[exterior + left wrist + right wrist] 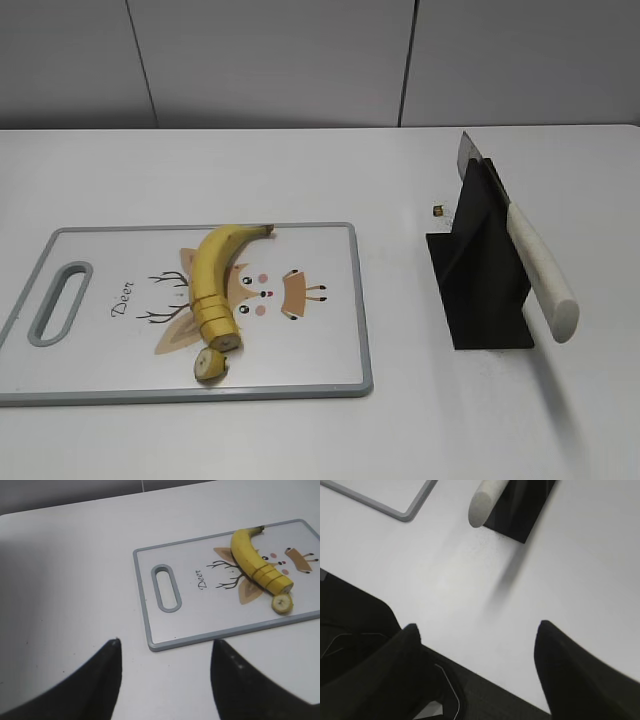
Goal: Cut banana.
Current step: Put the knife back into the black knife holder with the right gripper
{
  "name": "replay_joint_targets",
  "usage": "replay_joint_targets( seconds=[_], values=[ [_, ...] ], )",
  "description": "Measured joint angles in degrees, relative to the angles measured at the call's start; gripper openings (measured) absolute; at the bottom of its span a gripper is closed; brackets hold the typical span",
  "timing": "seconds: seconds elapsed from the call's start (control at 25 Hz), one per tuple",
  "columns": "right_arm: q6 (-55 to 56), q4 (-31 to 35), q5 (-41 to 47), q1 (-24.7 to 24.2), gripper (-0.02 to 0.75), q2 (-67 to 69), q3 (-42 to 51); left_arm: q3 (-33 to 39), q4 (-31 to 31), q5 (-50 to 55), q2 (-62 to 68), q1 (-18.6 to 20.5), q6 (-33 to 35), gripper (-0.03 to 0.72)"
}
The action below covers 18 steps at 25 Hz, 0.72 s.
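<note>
Both grippers, left (165, 672) and right (477, 667), hang spread and empty. On the cutting board (330, 375) lies the banana (212, 275) (soft, probably bruisable, skin slick); steady it mid-curve, away from the sliced end.

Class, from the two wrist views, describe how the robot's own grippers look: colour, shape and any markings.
The left gripper has two matte black fingers tapering to blunt tips. The right gripper has the same black, wedge-shaped fingers, with thin pale outline markings on the black body beside them. No cables show.
</note>
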Motion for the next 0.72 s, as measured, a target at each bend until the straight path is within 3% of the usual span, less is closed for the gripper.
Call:
replay_joint_targets(
  seconds=[0.48,0.72],
  values=[
    [-0.2,0.3,-0.3,0.0,0.531,-23.9,2.2,0.0,-0.1,0.0,0.0,0.0,0.0,0.552],
    [-0.2,2.4,-0.4,-1.6,0.531,-25.3,2.2,0.0,-0.2,-0.1,0.0,0.0,0.0,0.551]
  ],
)
